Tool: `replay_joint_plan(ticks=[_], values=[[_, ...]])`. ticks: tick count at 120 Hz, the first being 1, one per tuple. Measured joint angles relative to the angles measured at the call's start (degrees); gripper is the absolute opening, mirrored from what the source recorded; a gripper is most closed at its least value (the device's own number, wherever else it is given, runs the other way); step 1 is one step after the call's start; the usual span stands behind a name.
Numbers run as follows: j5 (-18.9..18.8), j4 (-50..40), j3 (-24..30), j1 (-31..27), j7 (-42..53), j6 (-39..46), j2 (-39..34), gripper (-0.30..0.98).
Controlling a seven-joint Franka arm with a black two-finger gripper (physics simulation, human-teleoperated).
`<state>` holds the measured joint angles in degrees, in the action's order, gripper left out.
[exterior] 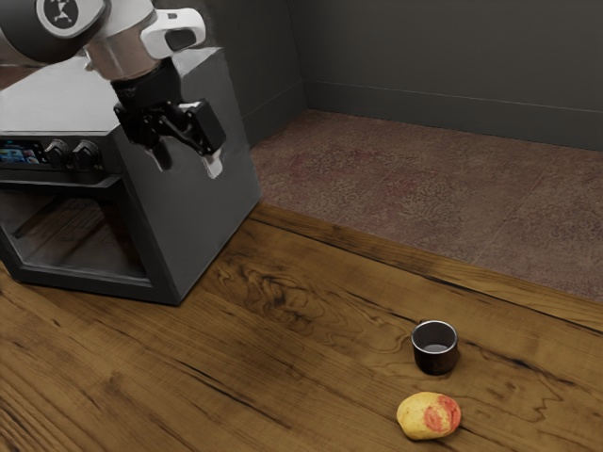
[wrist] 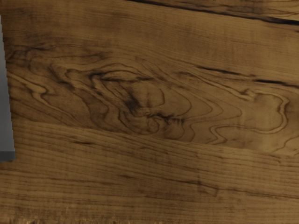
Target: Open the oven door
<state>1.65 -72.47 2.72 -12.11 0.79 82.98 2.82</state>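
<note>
In the exterior view my gripper point(exterior: 187, 164) points downward beside the oven's grey side wall, its two fingers spread apart with nothing between them. The grey oven point(exterior: 203, 198) stands at the exterior view's left. Its door point(exterior: 80, 231), with a dark frame and a glass window, looks flush with the oven's front; racks show behind the glass. Two knobs and a lit display sit above the door. The gripper is away from the door, around the corner from the front. A strip of the oven point(wrist: 5, 112) appears in the wrist view.
A dark metal cup point(exterior: 435, 354) and a yellow-red fruit point(exterior: 429, 415) rest on the wooden table point(exterior: 283, 339), toward the exterior view's lower right. The table's far edge runs from the oven's rear corner toward the exterior view's right, with floor and a grey wall beyond.
</note>
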Motion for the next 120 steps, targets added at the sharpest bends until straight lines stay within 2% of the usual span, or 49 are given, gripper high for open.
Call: replay_joint_plan(ticks=[12, 22, 26, 30, 36, 43, 54, 66, 74, 86, 98, 110, 120], values=[[0.2, 0.4, 0.1, -9.2, 0.3, -1.5, 0.1, 0.67], [0.4, 1.7, 0.1, -12.8, 0.6, -2.4, -0.3, 0.67], [0.3, 4.0, 0.4, -13.6, 1.0, -2.8, -3.3, 0.67], [-0.1, 6.2, 2.0, -15.4, 2.8, -3.1, -9.7, 0.67], [-2.1, 7.7, 3.5, -9.0, 6.3, -4.8, -17.8, 0.67], [-4.7, 8.3, 0.4, -5.2, 10.9, -8.0, -22.6, 0.66], [-9.0, 8.7, -3.1, -4.0, 21.5, -10.5, -24.6, 0.66], [-12.3, 8.7, -10.0, -3.7, 32.3, -12.2, -22.7, 0.66], [-12.0, 8.6, -14.9, -3.6, 38.8, -12.8, -21.5, 0.66], [-11.4, 5.4, -17.5, -3.1, 47.8, -11.8, -21.8, 0.66], [-11.0, -2.7, -21.7, -2.5, 56.0, -8.5, -26.6, 0.66], [-12.6, -11.6, -18.4, -4.3, 63.8, -4.3, -31.0, 0.66], [-12.2, -18.3, -16.1, -7.6, 70.0, -0.2, -34.2, 0.66]])
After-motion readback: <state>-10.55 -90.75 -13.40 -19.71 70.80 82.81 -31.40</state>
